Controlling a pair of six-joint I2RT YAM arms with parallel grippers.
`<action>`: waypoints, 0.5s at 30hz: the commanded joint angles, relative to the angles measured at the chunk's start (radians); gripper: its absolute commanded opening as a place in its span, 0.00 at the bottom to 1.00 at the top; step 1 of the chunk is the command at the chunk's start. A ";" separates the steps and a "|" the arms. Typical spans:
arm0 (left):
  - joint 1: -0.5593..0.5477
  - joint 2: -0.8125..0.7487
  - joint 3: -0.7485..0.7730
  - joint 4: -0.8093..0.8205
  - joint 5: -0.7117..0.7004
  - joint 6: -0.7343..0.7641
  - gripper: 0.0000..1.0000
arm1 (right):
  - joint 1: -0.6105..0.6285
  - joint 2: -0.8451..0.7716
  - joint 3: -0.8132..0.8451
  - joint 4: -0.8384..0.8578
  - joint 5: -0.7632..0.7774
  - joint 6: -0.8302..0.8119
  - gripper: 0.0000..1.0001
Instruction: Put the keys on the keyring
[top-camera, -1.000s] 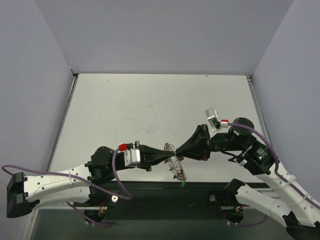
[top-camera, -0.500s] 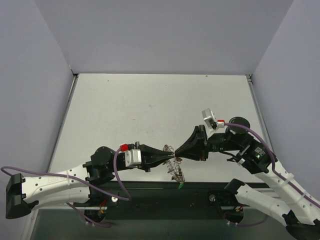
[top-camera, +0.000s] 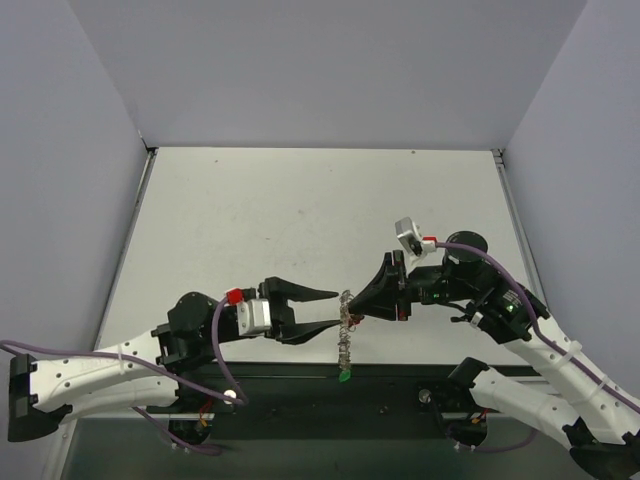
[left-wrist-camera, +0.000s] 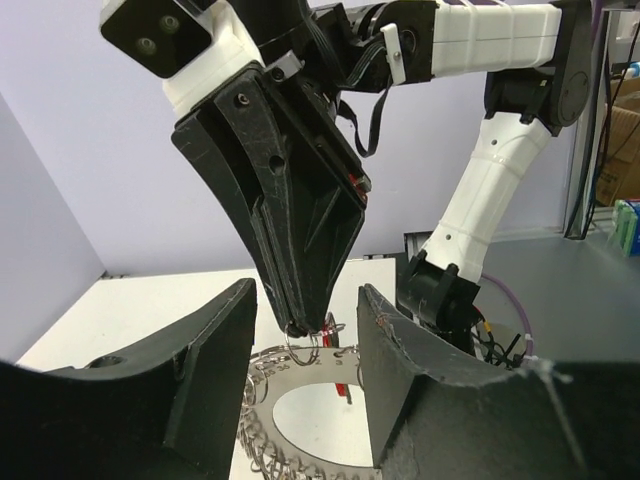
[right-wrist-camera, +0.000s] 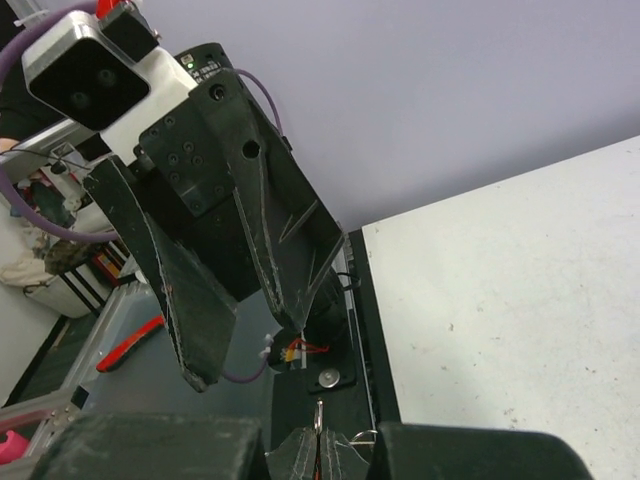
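Note:
The keyring (top-camera: 345, 335), a silvery ring with a frilly rim of small loops, hangs edge-on near the table's front edge. My right gripper (top-camera: 353, 311) is shut on one of its top loops. A green key (top-camera: 343, 377) dangles at its bottom. My left gripper (top-camera: 338, 308) stands open just left of the ring, both fingers on that side of it, touching nothing. In the left wrist view the keyring (left-wrist-camera: 261, 404) sits beyond my open fingers (left-wrist-camera: 200, 380), with a red key (left-wrist-camera: 341, 389) on it. In the right wrist view the right gripper (right-wrist-camera: 320, 445) pinches a thin metal loop (right-wrist-camera: 318, 415).
The black base rail (top-camera: 400, 385) runs along the near edge, right under the hanging ring. White table (top-camera: 300, 220) stretches away behind both arms, with grey walls on three sides. The two grippers point at each other, tips nearly touching.
My left gripper has opened, let go and drawn back to the left. The keyring has swung down to hang edge-on from the right gripper, which has shifted slightly left.

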 joint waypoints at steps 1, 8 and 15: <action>-0.002 -0.014 0.120 -0.139 -0.046 0.012 0.54 | -0.001 0.004 0.043 0.013 -0.003 -0.040 0.00; 0.008 0.053 0.369 -0.595 -0.115 -0.034 0.57 | 0.001 0.017 0.091 -0.124 0.049 -0.107 0.00; 0.022 0.202 0.580 -0.908 -0.010 -0.036 0.58 | -0.001 0.017 0.124 -0.272 0.100 -0.155 0.00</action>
